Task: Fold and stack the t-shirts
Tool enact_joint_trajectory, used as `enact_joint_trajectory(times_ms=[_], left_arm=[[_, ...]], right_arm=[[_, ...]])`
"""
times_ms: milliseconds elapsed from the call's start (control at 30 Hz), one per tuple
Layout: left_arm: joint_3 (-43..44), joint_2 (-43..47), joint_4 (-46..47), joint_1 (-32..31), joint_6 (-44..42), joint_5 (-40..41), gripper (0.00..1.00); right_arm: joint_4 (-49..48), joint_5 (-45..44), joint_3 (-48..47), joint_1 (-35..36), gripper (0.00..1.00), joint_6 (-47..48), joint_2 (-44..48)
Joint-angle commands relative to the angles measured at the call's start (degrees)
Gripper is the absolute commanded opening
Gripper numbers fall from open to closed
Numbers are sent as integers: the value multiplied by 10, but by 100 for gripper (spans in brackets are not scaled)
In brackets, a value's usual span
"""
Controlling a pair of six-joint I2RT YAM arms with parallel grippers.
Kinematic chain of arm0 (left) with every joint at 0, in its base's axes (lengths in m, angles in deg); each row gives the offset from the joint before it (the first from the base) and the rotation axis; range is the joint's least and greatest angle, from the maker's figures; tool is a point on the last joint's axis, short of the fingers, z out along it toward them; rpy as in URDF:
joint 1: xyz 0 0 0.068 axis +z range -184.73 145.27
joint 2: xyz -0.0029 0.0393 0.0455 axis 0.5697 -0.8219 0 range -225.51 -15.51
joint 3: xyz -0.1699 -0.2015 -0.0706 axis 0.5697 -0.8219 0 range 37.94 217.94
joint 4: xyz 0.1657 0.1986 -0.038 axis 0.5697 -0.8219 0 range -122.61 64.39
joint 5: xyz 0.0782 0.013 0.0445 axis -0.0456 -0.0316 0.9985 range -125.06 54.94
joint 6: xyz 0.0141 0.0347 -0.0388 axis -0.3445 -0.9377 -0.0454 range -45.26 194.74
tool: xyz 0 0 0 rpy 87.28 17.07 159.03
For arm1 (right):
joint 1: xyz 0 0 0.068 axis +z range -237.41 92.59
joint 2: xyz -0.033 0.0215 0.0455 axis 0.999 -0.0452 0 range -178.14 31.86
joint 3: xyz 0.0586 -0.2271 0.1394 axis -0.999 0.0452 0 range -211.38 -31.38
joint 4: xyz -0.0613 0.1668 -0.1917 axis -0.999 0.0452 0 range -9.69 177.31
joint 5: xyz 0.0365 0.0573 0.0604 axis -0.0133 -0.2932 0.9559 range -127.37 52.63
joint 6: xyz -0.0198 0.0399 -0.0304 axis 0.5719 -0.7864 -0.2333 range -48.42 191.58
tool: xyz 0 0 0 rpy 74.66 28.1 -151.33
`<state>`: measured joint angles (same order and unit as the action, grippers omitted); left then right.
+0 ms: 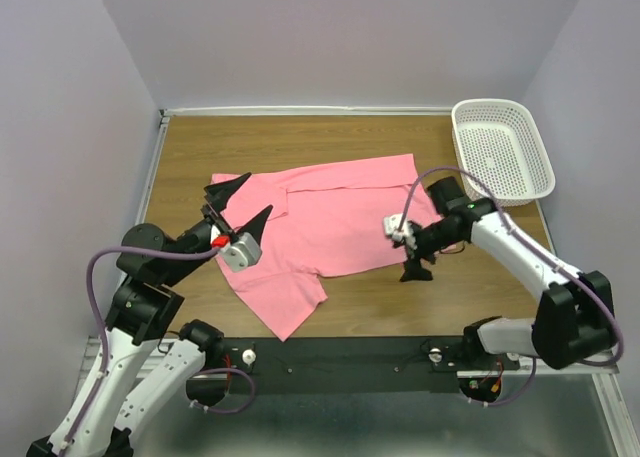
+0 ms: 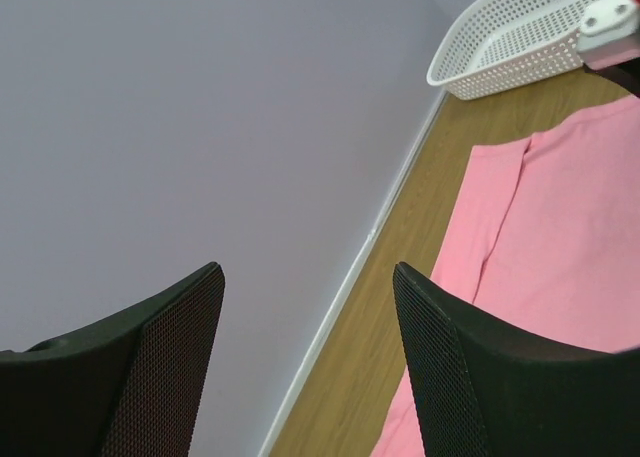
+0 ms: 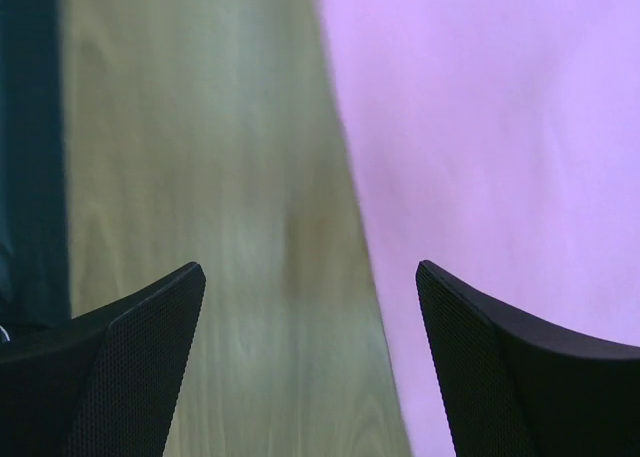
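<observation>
Wooden table (image 1: 200,157), pale lilac walls on three sides. No neck label can be made out, and my left arm hides part of the shirt's left edge. The salmon-pink t-shirt (image 1: 340,227) lies mid-table, mostly flat, one sleeve toward the near edge. My left gripper (image 1: 250,197) and right gripper (image 1: 416,269) are both spread and empty, one at each side edge. The right wrist view shows only hem and wood. The left wrist view also catches the white basket (image 2: 500,47).

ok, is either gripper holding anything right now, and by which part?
Nothing held. The left gripper and right gripper both stand open and empty; the t-shirt lies free of both.
</observation>
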<state>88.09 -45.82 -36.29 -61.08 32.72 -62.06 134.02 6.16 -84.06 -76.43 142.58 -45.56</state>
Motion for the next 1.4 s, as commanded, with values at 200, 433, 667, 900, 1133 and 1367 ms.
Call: enact_joint_trajectory(times_ms=[200,433,667,900,1133,1367], left_arm=[[25,90,-4,-2,120,33,74],[47,115,-28,-2,177,62,74],[60,135,-45,-3,234,71,74],[61,134,-73,-2,232,50,74],[16,150,-73,-3,174,-21,76],[-60,142,-48,-3,75,-88,77]], right_arm=[[-344,-134,-1,477,91,-209,-30],[-369,-277,-138,619,74,-271,-267],[-375,-292,-162,626,63,-278,-326],[-373,-285,-148,626,26,-282,-349],[-367,-198,-144,600,1,-312,-297],[-351,40,-170,450,1,-377,-252]])
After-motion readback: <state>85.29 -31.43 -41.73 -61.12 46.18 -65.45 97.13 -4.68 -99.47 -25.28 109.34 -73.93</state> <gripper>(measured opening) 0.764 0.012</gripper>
